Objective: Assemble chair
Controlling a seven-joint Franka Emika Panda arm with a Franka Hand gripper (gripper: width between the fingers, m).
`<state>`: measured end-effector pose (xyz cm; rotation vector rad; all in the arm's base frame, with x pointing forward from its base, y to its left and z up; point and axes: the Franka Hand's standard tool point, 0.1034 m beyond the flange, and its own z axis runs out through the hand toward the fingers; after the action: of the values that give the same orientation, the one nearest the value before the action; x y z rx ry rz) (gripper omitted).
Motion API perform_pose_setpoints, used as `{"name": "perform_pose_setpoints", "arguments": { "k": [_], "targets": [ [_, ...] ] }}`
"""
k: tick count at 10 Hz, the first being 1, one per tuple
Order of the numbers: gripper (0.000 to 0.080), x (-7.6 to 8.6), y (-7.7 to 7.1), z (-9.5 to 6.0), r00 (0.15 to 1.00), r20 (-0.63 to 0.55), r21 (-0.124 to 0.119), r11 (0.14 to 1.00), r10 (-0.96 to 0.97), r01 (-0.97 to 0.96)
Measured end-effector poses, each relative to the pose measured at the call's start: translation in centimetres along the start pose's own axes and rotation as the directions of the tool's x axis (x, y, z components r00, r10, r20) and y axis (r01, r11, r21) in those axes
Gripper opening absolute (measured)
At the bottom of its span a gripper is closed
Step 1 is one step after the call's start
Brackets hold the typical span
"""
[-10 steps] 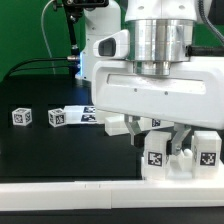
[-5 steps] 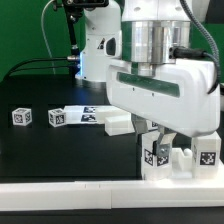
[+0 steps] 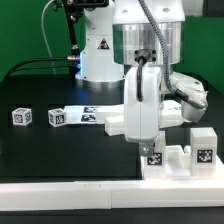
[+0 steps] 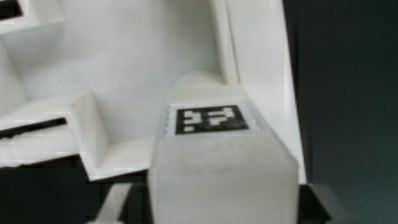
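Where the black desk (image 3: 50, 150) meets its near edge, on the exterior view's right, the chair (image 3: 180, 166) sits as one chunky white block with two upright posts rising from it. Each post carries a black-and-white tag: one on the post toward the exterior view's left (image 3: 155, 157), one on the post toward the right (image 3: 205, 153).

I have my pincer (image 3: 152, 146) down on the left post, with my hand turned edge-on to the exterior camera. From my wrist, that post (image 4: 222, 170) fills the gap of the pincer (image 4: 214, 212) from side to side, tag (image 4: 210, 118) facing up at me, so I am clenched on the chair by this post. More white walls of the chair stand beyond it in that view.

Just past my hand, farther in and toward the left, lies a loose white piece (image 3: 115, 123); my hand hides whether it touches the chair. Left of it the marker board (image 3: 87, 113) lies flat. Then come two small tagged cubes, one beside the board (image 3: 57, 117) and one well apart at the far left (image 3: 21, 117). A white ledge (image 3: 60, 190) runs along the near edge, and my arm's base (image 3: 100, 50) stands at the far side.
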<state>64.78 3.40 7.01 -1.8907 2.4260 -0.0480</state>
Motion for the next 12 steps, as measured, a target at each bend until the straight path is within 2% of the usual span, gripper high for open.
{"name": "perform_pose_setpoints", "arguments": {
  "k": [2, 3, 4, 5, 7, 12],
  "targets": [
    [0.0288, 0.0, 0.0, 0.1, 1.000, 0.000, 0.001, 1.000, -0.004, 0.004],
    [0.0510, 0.0, 0.0, 0.0, 1.000, 0.000, 0.001, 1.000, -0.004, 0.004],
    [0.0510, -0.2, 0.0, -0.2, 1.000, 0.003, 0.004, 1.000, -0.018, 0.018],
    [0.0620, -0.6, 0.0, -1.2, 0.999, 0.014, 0.012, 0.999, -0.047, 0.047],
    [0.0640, -0.8, 0.8, -2.8, 0.996, 0.034, 0.016, 0.996, -0.083, 0.083],
    [0.0649, -0.9, 1.0, -2.5, 0.991, 0.030, 0.016, 0.991, -0.133, 0.133]
  ]
}}
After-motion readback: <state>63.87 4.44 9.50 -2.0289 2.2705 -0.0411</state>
